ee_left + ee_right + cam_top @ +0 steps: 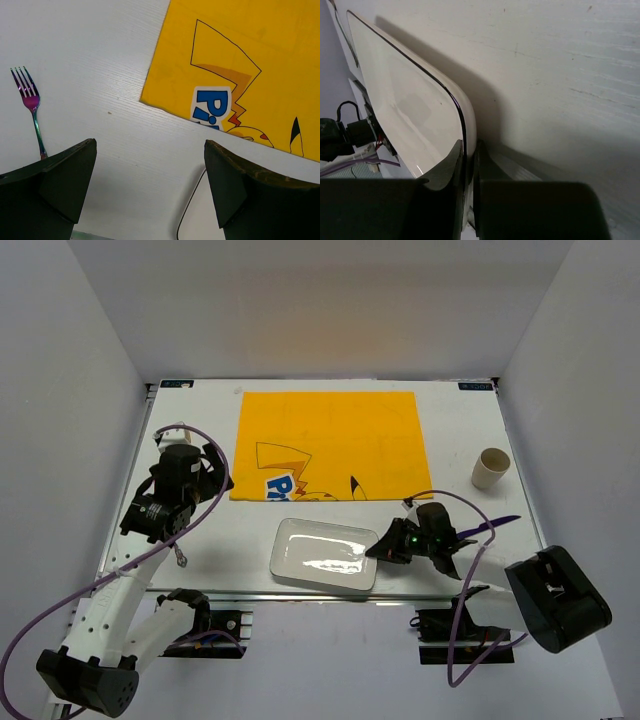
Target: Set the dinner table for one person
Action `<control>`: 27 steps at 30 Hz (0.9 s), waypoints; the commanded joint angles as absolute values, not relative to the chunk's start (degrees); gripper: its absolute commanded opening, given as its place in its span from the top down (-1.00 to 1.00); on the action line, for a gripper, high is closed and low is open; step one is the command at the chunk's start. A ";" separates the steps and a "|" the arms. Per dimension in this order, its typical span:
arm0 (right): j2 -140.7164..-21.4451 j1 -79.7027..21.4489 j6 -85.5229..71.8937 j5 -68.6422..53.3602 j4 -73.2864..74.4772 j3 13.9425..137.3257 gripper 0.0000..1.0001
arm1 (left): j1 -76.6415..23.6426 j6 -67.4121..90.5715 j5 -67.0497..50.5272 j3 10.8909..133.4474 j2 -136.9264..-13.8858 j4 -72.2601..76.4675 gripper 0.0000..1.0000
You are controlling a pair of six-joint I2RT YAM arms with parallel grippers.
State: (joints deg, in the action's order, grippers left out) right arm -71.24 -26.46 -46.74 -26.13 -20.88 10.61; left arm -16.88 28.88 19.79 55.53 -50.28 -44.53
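Right gripper (pixel 376 549) is pinched tight on the right rim of the white plate (pixel 322 555) by the near edge of the dinner table (pixel 450 430), the big white top under everything, while the left gripper (pixel 150 145) gapes wide, holding nothing, just off the near-left corner of the yellow mat (pixel 330 440).

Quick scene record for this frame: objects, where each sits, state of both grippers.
table: white, carries everything
mat: yellow, far centre, nothing on it
plate: white, rectangular, near edge, in front of the mat, not on it
cup: upright, on bare table right of the mat
fork: flat on bare table, left of the mat
left gripper: open, empty, above bare table by the mat's near-left corner
right gripper: shut on the plate's right rim
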 commanded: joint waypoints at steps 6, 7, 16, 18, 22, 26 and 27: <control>-63.20 -26.19 -41.75 -12.93 -5.02 17.91 1.00 | -16.61 28.65 20.92 54.85 -49.22 -43.59 -0.96; -62.50 -26.19 -41.23 -12.75 -4.14 19.58 1.00 | -16.61 28.74 21.09 54.84 -49.31 -43.51 -0.96; -70.57 -23.21 -37.79 -22.40 -0.44 39.80 1.00 | -16.61 29.62 22.50 55.02 -49.57 -44.21 -0.96; -72.50 -21.98 -36.57 -23.37 -0.09 42.96 1.00 | -16.61 29.88 23.37 55.02 -48.96 -44.47 -0.96; -77.33 -18.21 -34.28 -26.27 4.13 53.84 1.00 | -16.61 30.06 23.47 54.58 -47.38 -43.86 -0.96; -83.13 -14.86 -33.92 -32.94 4.92 62.82 1.00 | -16.61 30.06 23.47 54.67 -47.29 -44.12 -0.96; -85.75 -13.90 -34.71 -36.87 4.83 64.49 1.00 | -16.61 30.06 23.47 54.67 -47.20 -44.03 -0.96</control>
